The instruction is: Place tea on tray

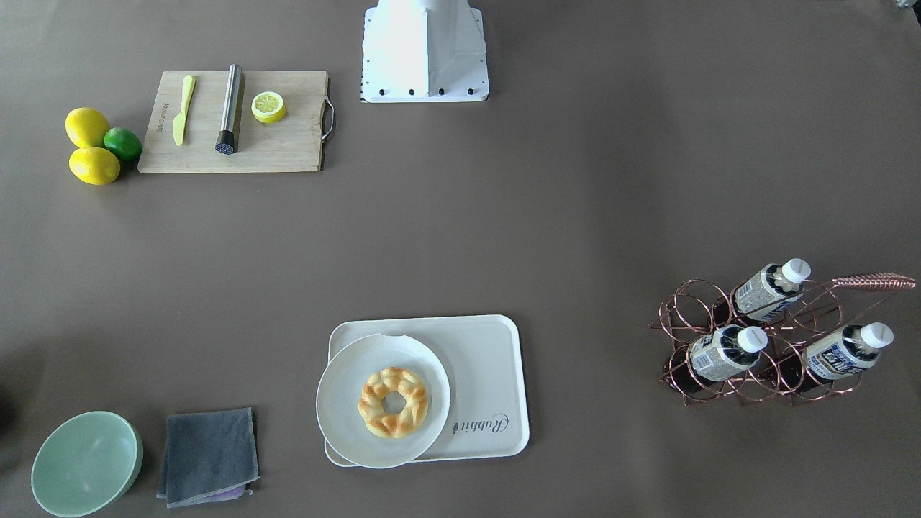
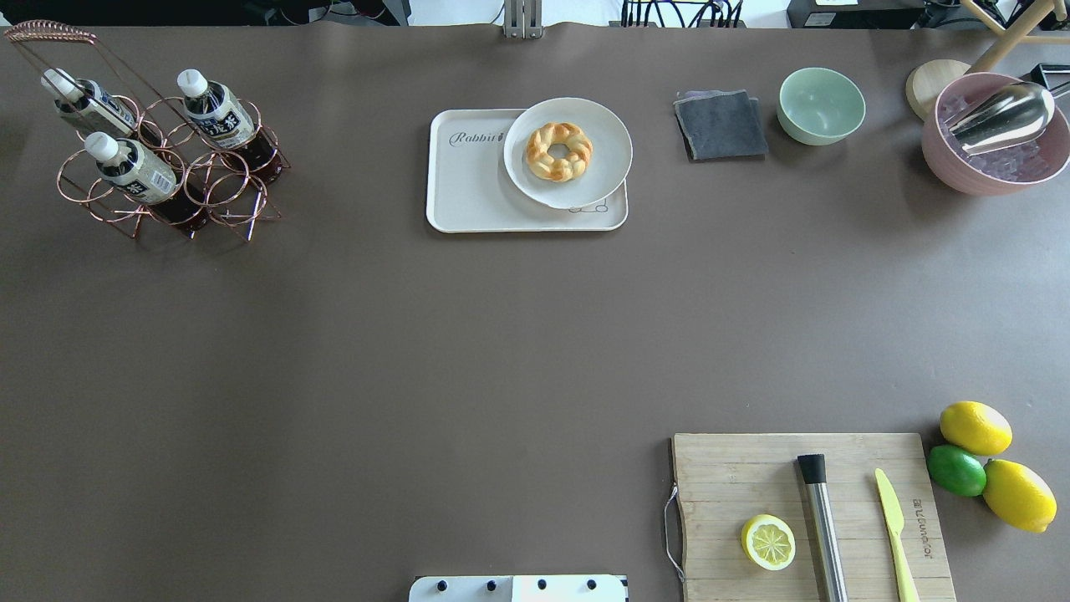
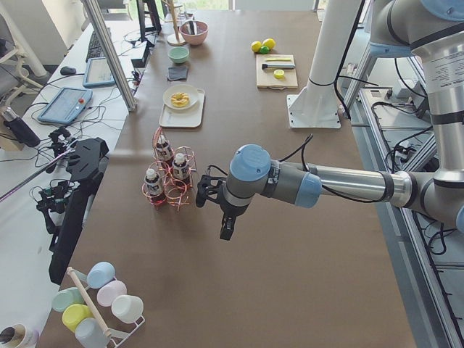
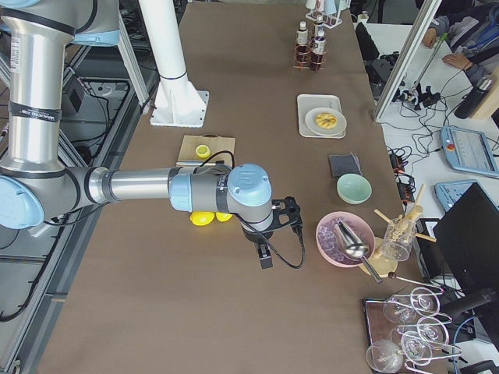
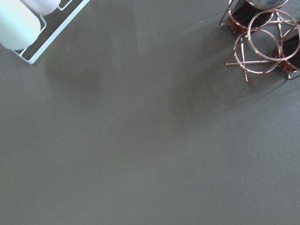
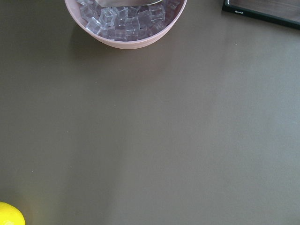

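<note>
Brown surface [image 2: 501, 334], far-left corner: three tea bottles [image 2: 219, 113] lean in a copper wire rack [image 2: 197, 177], seemingly against rolling. Mid far edge, the tray [image 2: 476, 184] lies half bare beside its plate [image 2: 603, 150]. Both arms' jaws stand wide open.

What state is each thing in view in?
Tea bottles: capped, tilted in rack.
Tray: plate overlapping one end.
Plate: holds pastry.
Green bowl: upright, empty.
Cloth: folded.
Pink bowl: full of ice, scoop inside.
Lemon half: cut face up.
Left gripper, right gripper: open.
</note>
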`<state>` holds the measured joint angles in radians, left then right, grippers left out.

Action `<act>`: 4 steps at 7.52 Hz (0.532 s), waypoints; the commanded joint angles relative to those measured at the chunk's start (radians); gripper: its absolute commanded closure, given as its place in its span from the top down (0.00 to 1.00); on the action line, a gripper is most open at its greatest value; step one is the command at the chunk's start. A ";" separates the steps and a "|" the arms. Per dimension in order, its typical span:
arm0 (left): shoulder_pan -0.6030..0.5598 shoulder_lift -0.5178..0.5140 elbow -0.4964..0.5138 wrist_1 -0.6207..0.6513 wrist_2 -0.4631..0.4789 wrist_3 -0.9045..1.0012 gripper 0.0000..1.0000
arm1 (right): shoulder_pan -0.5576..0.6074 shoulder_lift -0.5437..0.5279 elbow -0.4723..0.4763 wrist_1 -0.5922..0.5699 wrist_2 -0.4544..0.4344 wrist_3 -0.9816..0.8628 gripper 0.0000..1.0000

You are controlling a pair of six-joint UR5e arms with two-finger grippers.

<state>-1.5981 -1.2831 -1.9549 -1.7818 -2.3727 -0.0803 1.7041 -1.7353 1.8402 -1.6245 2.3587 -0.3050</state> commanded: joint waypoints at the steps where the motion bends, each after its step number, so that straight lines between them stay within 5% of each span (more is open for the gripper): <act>1: 0.160 -0.105 0.004 -0.227 0.010 -0.367 0.97 | -0.008 0.002 -0.001 0.000 0.002 -0.002 1.00; 4: 0.314 -0.238 -0.002 -0.234 0.154 -0.520 0.97 | -0.012 0.005 0.001 0.000 0.013 -0.011 1.00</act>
<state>-1.3748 -1.4351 -1.9550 -2.0067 -2.3113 -0.4864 1.6935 -1.7311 1.8391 -1.6245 2.3619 -0.3137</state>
